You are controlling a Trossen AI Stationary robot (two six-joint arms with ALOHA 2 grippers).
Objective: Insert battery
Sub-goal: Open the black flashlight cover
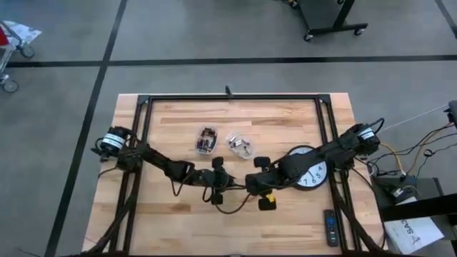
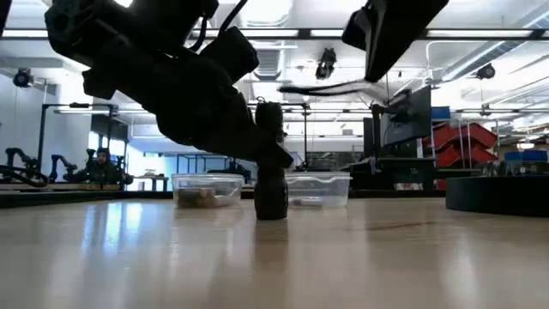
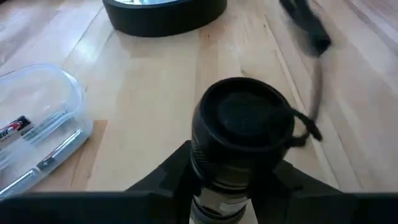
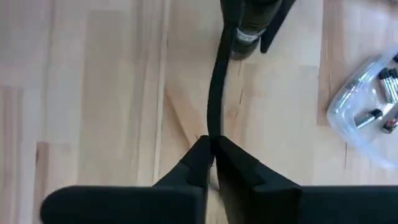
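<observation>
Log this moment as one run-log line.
left gripper: shut on flashlight | right gripper: shut on lanyard | battery container: untouched

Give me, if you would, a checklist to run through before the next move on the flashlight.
1. Flashlight secured: ok, the left tool is shut on its barrel and it stands upright on the table.
2. Battery compartment open: not ok, the end cap is on.
3. Right tool free to fetch a battery: not ok, it is pinching the lanyard.
4. Batteries available: ok, several lie in the clear container.
5. Container lid off: cannot tell.
</observation>
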